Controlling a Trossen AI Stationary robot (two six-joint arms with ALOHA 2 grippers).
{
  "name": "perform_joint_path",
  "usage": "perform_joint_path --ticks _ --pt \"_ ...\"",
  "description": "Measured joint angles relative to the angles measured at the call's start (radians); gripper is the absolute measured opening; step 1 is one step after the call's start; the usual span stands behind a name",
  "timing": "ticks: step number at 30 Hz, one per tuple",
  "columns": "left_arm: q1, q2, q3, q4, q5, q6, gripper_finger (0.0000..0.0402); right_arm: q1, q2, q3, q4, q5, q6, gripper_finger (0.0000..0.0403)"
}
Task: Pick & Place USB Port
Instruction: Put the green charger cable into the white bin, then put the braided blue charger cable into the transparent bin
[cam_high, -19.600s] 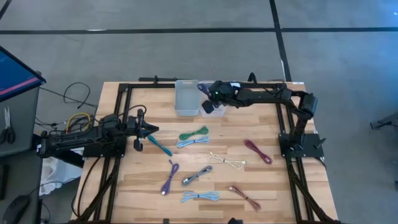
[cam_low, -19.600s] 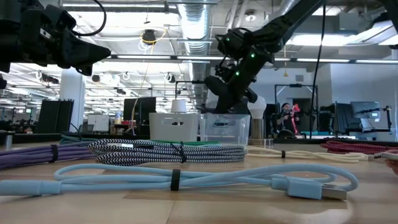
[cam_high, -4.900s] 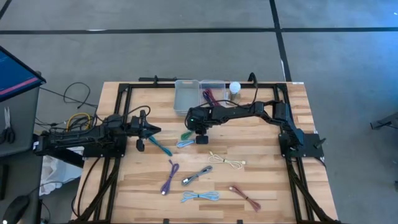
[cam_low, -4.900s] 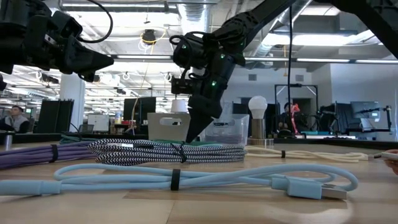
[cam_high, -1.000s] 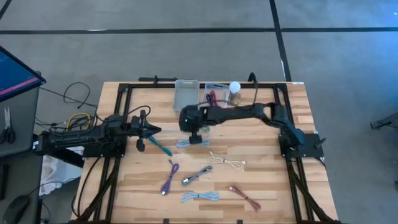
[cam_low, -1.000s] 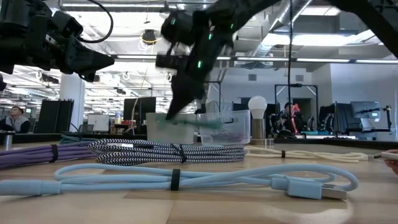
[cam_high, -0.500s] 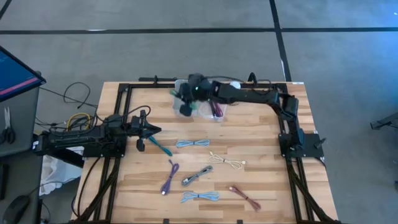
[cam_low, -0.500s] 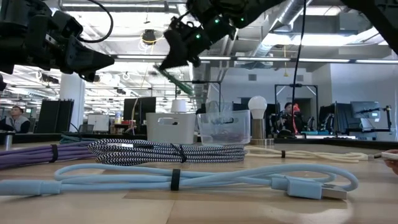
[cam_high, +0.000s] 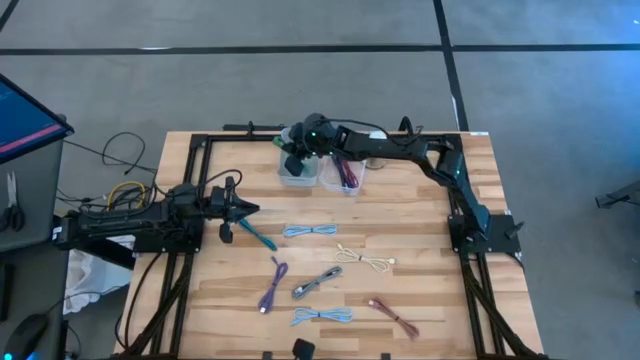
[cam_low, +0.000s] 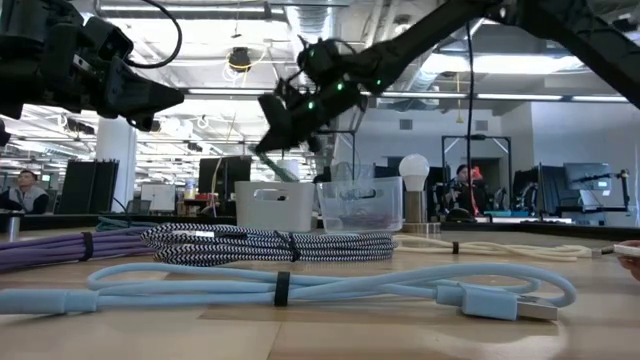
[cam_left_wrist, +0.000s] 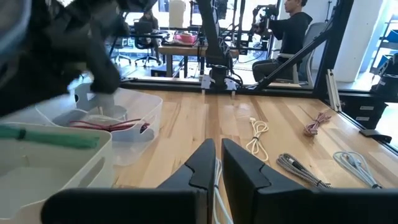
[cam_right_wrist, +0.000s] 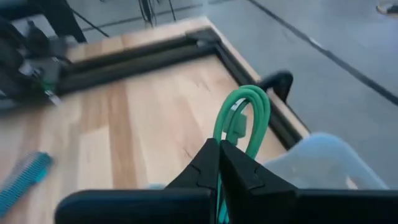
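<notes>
Fingers of the right gripper (cam_right_wrist: 219, 163) are pinched tight on the green cable (cam_right_wrist: 244, 118), w/ its loop sticking up past the tips. Relative to the white bin (cam_high: 297, 170): nearest the front edge of the table, well away from it, a light blue cable (cam_low: 300, 285) and a striped one (cam_low: 270, 243). Left gripper (cam_high: 237, 209) waits off to the bin's left-front, fingers nearly closed, nothing in them. Right gripper hangs directly above the bin. Clear bin (cam_high: 345, 172) w/ maroon cables sits just beside it.

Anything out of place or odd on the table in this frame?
Nothing stands out. The right gripper holds a green cable over the left bin; other bundled cables lie tidily on the table. The left gripper waits.
</notes>
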Motion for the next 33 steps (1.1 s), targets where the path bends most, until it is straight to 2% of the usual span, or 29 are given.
perform_joint_path --ticks 14,26,33 --pt "0.0 0.0 0.0 0.001 0.0 0.0 0.0027 -0.044 0.031 0.0 -0.056 0.015 -0.008 0.0004" --pt "0.0 0.0 0.0 0.001 0.0 0.0 0.0027 -0.038 0.026 0.0 -0.05 0.005 -0.034 0.008" --pt "0.0 0.0 0.0 0.001 0.0 0.0 0.0027 -0.032 -0.119 0.001 -0.142 -0.146 -0.12 0.0075"
